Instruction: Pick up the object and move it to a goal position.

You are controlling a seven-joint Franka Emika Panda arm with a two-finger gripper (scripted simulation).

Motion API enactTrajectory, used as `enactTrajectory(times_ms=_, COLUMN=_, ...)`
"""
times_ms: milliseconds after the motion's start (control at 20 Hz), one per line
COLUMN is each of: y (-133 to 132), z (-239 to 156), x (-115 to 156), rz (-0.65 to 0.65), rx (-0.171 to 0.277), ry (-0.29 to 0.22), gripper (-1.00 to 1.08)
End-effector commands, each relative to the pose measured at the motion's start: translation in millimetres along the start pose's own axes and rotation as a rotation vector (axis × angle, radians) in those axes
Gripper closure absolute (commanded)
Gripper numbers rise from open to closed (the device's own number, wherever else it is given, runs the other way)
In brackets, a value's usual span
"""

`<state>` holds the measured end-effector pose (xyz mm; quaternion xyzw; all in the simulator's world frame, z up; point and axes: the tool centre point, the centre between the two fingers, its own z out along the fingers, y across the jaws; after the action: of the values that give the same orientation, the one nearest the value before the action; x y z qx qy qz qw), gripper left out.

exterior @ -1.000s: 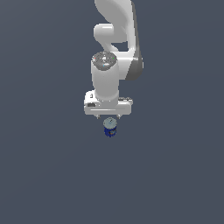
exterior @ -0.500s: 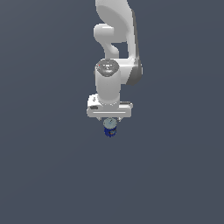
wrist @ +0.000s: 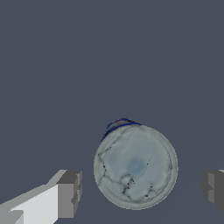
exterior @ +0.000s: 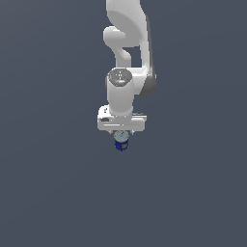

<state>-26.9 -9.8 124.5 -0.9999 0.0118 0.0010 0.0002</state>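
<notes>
Can (exterior: pixel 121 144) sits upright on the dark table (exterior: pixel 53 193), just below centre of the exterior view, directly under the white gripper (exterior: pixel 121 137). Blue body mostly visible below the hand; only the silver-grey top is overlapped.

Wrist view: round grey top of can (wrist: pixel 135 166) sits low and right of centre in frame, a sliver of blue wall above it. One of the fingers (wrist: pixel 69 193) at lower left, the other at the right edge. Fingers apart, clear grey gaps on both sides of the can, no contact.

Change over the last second: hand has come down. Earlier the can stood well clear beneath the fingers; now the hand overlaps its top, and the arm's wrist sits lower in frame. Can itself has not shifted.

Reading: descent to grasp height nearly done, fingers straddling the can. Closing looks like the next call. Nothing lifted yet; goal position not visible.
</notes>
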Motion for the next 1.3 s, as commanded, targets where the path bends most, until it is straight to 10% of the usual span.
enactTrajectory(times_ms=0, y=0, z=3, x=0, rz=0.0, rx=0.0, ry=0.0, gripper=-0.92)
enactTrajectory(times_ms=750, y=0, z=50, x=0, rz=0.001, rx=0.0, ry=0.002, gripper=-0.92)
enactTrajectory(times_ms=800, y=0, z=50, x=0, rz=0.001, rx=0.0, ry=0.002, gripper=1.08)
enactTrajectory(times_ms=1250, y=0, z=50, x=0, rz=0.001, rx=0.0, ry=0.002, gripper=1.08)
